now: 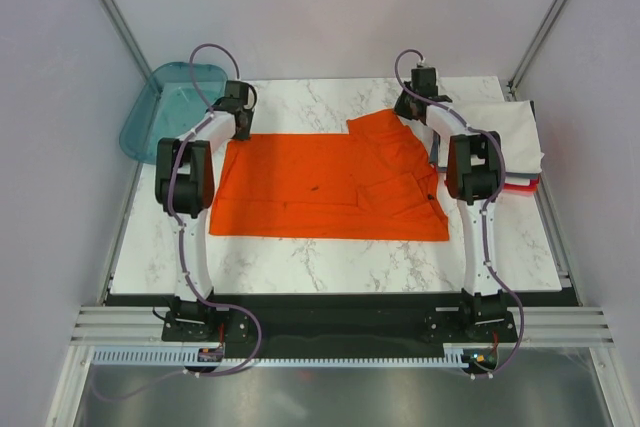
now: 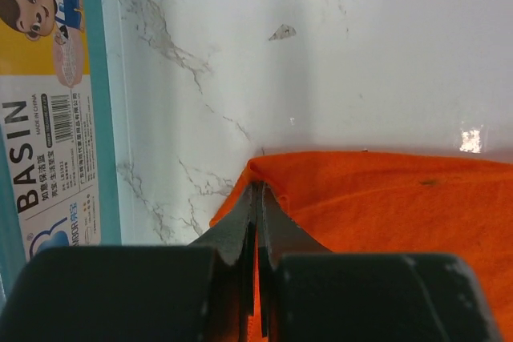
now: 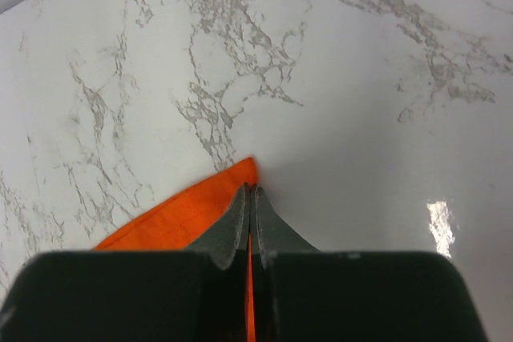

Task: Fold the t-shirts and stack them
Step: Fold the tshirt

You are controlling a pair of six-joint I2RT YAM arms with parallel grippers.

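An orange t-shirt (image 1: 320,187) lies spread over the middle of the marble table. My left gripper (image 1: 238,107) is shut on its far left corner (image 2: 264,167), and orange cloth shows between the jaws. My right gripper (image 1: 412,99) is shut on the shirt's far right corner (image 3: 244,172), pinching a point of cloth (image 3: 168,218). Folded t-shirts (image 1: 510,137), white on top with red showing beneath, are stacked at the right edge, behind the right arm.
A teal translucent basin (image 1: 170,107) leans off the table's far left corner; its label (image 2: 48,110) fills the left of the left wrist view. Grey walls close in behind and at both sides. Bare marble (image 1: 330,262) lies in front of the shirt.
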